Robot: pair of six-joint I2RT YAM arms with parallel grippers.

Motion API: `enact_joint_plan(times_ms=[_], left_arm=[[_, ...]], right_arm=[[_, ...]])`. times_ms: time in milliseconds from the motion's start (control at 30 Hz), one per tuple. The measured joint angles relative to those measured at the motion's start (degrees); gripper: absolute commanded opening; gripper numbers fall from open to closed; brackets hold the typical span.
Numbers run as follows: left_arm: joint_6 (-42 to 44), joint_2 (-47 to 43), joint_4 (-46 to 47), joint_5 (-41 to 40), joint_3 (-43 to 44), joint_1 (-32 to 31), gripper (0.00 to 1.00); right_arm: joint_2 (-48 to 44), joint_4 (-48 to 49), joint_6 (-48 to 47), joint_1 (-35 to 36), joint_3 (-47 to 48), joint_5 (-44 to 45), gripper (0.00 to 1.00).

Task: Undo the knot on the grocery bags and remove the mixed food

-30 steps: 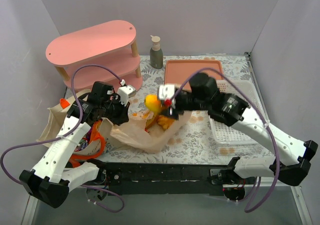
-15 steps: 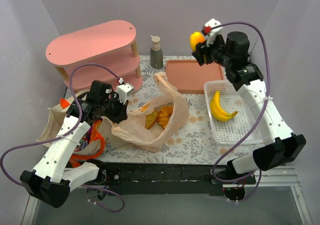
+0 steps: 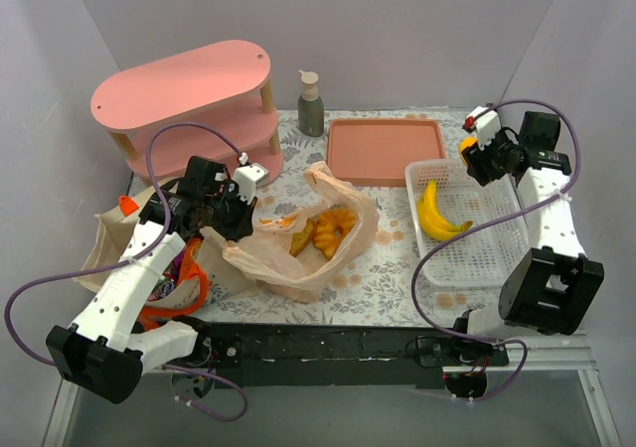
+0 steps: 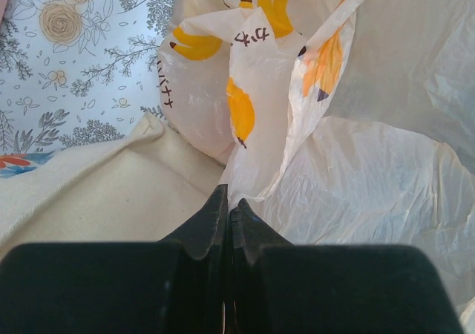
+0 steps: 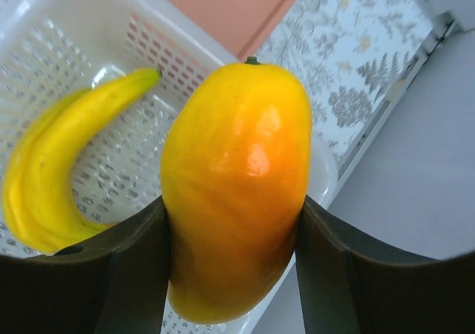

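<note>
Across the flower-printed bench the task is judged partly done. At the far left a pink shelf is set. Beside the left arm the canvas tote is slumped, with its orange handles and some coloured packets showing at its mouth; nothing appears to have been lifted from it yet.

At the middle the tan plastic bag is laid open, and a fold of its rim is pinched in the left claw, whose fingers are pressed together on the film. A golden pastry and a bread slice are seen inside.

Behind the bag a pink tray is placed, and to its right the white mesh basket, in which the bananas lie.

Over the basket's far right corner a mango is held in the right claw, gripped across its smooth, rounded middle.

Trouble is expected from two causes. If the mango is let go this near the corner, the rim could be struck and the fruit sent rolling off the bench edge just beyond. If the thin film is pulled hard, it could be torn or slipped free, and the mouth would be closed over the pastry.
</note>
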Motion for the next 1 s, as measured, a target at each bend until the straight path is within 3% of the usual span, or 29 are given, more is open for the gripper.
enact_joint_plan(times_ms=[233,400,633,1000], left_arm=[[0.0,2.3,-1.0,1.1,0.1,0.0,0.0],[0.0,2.8,-1.8,1.5,0.4,0.0,0.0],[0.0,2.8,-1.8,1.7,0.7,0.1,0.0],[0.0,3.0,-1.8,1.6,1.5,0.8,0.0]], right_arm=[[12.2,-10.9,-15.9,-4.1,2.4,-0.1,0.01],[17.2,-15.3,-21.0,-4.0,6.9,0.0,0.01],[18.8,-18.6,-31.4,-3.2,9.0,1.9,0.01],[19.6,-20.3,-40.7,5.2,2.0,7.7,0.01]])
